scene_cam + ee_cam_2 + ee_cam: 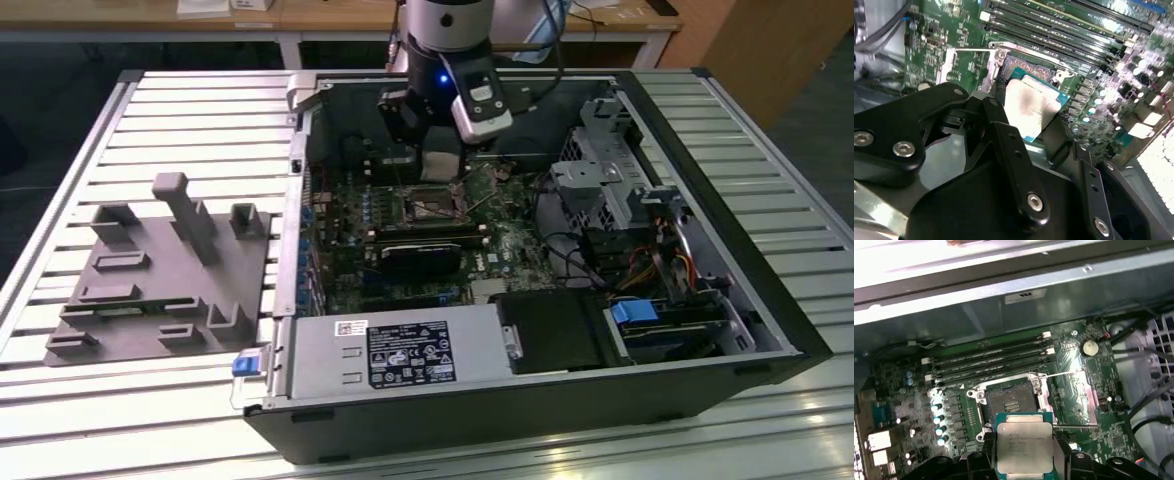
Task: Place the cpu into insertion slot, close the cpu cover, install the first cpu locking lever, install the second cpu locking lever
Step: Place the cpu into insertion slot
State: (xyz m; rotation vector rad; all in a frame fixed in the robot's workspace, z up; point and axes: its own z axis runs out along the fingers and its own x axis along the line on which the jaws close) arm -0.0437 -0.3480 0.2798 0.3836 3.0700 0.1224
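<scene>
Black gripper (1029,114) linkages carry silver screws (1035,201); the arm (447,25) seems silver-grey.

a slatted metal table (94,420) carries an open black computer case (561,400), lying on its side from the middle toward the edge at the exterior view's right. a grey moulded fixture (147,300) lies just beside it, toward the opposite edge.

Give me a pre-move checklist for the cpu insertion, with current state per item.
1. gripper shut on the cpu: ok, fingers on two opposite edges.
2. insertion slot empty: ok, dark centre bare.
3. cpu cover out of the way: ok, swung open beside the slot.
4. cpu seated: not ok, held in the gripper, off the slot.
5. cpu squared to the slot: cannot tell.
</scene>
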